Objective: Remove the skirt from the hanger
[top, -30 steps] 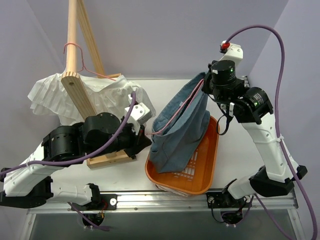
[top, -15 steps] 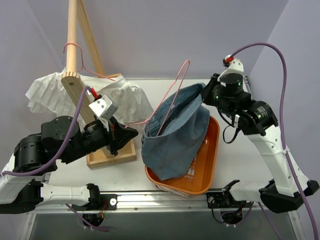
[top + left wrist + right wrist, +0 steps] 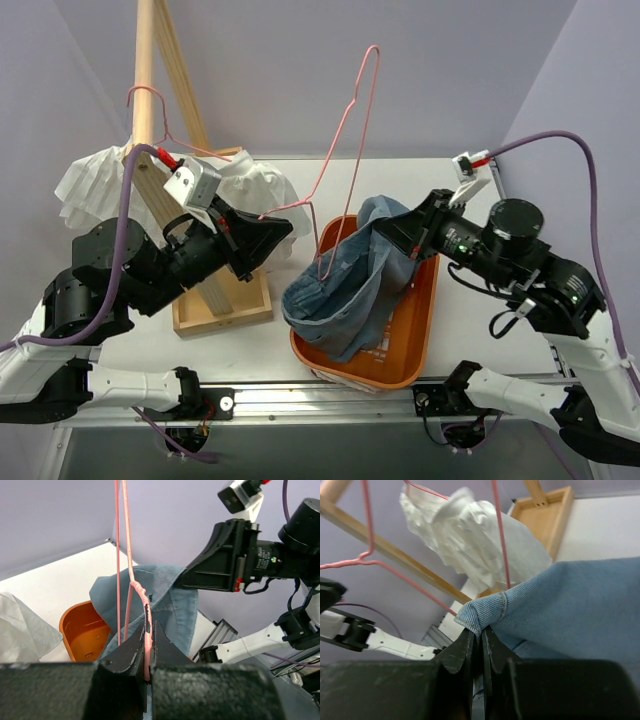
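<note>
Left hand (image 3: 148,626) grips hanger (image 3: 139,591), right hand (image 3: 479,633) skirt (image 3: 570,600)

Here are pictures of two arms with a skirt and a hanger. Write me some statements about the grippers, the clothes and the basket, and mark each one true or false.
1. The left gripper is shut on the pink hanger. True.
2. The right gripper is open and touches nothing. False: it is shut on an edge of the blue skirt.
3. The skirt hangs partly into the orange basket. True.
4. The white garment lies in the basket. False: it hangs at the wooden rack, away from the basket.
</note>
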